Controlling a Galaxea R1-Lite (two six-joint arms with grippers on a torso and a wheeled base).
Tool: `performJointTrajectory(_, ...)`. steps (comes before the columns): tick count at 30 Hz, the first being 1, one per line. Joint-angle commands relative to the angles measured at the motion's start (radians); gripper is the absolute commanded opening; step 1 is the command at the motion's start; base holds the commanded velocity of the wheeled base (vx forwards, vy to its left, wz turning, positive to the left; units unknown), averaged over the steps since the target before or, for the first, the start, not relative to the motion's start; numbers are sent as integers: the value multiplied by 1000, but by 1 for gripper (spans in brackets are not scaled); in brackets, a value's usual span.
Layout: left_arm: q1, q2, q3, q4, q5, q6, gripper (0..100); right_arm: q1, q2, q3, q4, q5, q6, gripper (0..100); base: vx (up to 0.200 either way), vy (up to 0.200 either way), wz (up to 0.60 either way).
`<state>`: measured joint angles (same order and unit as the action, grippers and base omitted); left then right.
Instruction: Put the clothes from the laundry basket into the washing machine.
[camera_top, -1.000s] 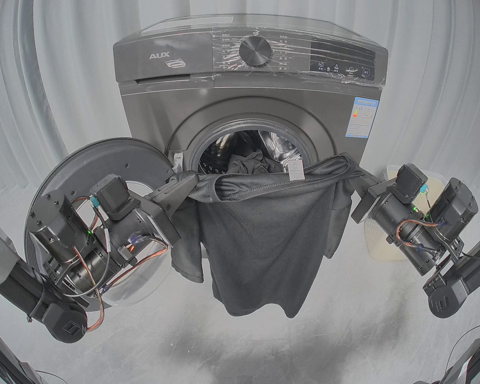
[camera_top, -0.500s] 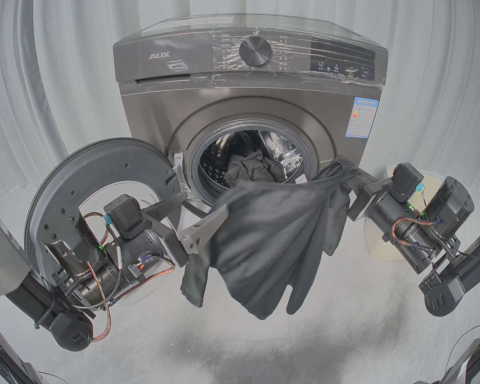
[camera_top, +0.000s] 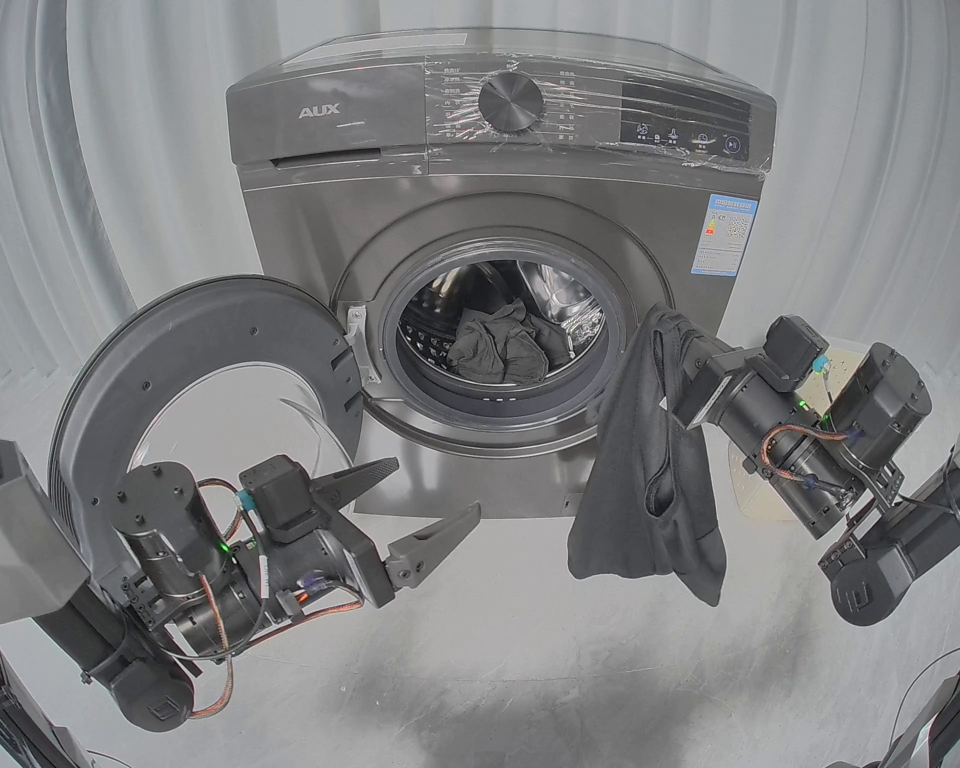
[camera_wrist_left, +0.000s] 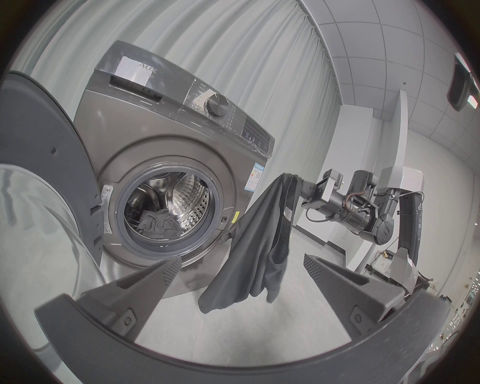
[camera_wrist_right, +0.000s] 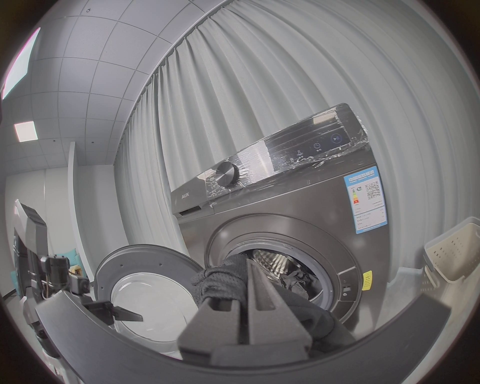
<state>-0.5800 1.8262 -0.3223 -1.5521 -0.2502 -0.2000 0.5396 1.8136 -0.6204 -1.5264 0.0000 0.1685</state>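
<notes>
Down low and closest to me, my left gripper (camera_top: 437, 487) is hanging in front of the open door (camera_top: 200, 330) with its fingers spread wide and nothing in them. A bit further out on the other side, my right gripper (camera_top: 692, 350) is clamped onto one edge of a dark shirt (camera_top: 650, 470). The shirt dangles in a long bunch just right of the drum opening, outside the washing machine (camera_top: 300, 220), with its bottom hanging clear of the floor. Past that, inside the drum, there's a crumpled dark garment (camera_top: 497, 345) lying at the bottom, so I'd say at least one piece is done and this shirt is the one in progress; it needs to be swung over and pushed through the opening. The cream laundry basket (camera_wrist_right: 452, 247) sits beside the machine on my right, behind that arm, and I can't see down into it, so no idea how much is left. As for writing: there's a brand badge (camera_top: 318, 111) on the drawer panel, small print around the dial (camera_top: 510, 101) under plastic film, a blue and white rating sticker (camera_top: 723, 235) on the front, and a little yellow sticker (camera_wrist_right: 367, 280) by the opening. The fine print is too small for me to make out.
</notes>
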Motion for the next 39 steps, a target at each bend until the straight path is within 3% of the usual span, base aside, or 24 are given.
performJointTrajectory(1, -20, 90, -47, 0, -1, 5, 100, 28, 4, -25, 2, 2, -1, 0, 0, 0, 0)
performJointTrajectory(8, -34, 168, -127, -2, 0, 21, 100, 53, 1, -51, 31, 2, -1, 0, 0, 0, 0)
performJointTrajectory(9, -35, 196, -158, -2, 2, 40, 100, 57, 1, -65, 43, 2, -1, 0, 0, 0, 0)
performJointTrajectory(12, -37, 211, -167, -2, 2, 59, 100, 66, 1, -84, 60, 0, -1, 0, 0, 0, 0)
performJointTrajectory(24, -49, 265, -175, -3, 0, 77, 100, 161, 4, -127, 94, -2, -6, 0, 0, 0, 0)
performJointTrajectory(33, -47, 332, -224, -3, 0, 80, 100, 178, 6, -133, 92, -2, -6, 0, 0, 0, 0)
performJointTrajectory(39, -52, 370, -238, -3, -29, 82, 100, 180, 4, -134, 92, -2, -6, 0, 0, 0, 0)
